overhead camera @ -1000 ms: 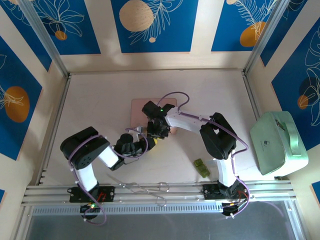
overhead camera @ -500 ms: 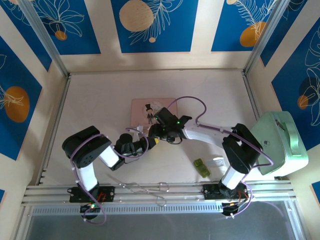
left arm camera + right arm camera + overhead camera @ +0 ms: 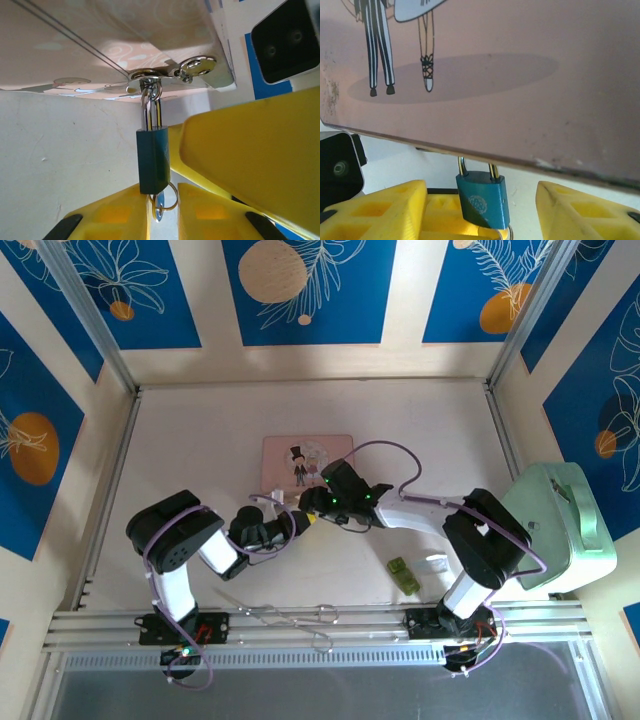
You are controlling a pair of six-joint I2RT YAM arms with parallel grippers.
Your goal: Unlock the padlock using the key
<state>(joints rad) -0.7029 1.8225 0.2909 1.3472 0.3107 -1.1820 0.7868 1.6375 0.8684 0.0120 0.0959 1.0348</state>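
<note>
Padlock (image 3: 482, 197) hangs shut between the fingers of the right tool (image 3: 481, 200), spread wide. The left tool (image 3: 164, 216) stands narrow around the key (image 3: 158, 211); grip cannot be confirmed. Step in hand: key engagement. Next move: rotation.

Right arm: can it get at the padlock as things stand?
Probably yes. The right end effector is open and appears to straddle the padlock, which hangs under the pink box with nothing in between.

The right gripper (image 3: 314, 506) is drawn back off the pink box (image 3: 283, 458) to its near edge, the lid picture (image 3: 303, 465) is uncovered, and the right elbow (image 3: 485, 540) is swung out rightward.
</note>
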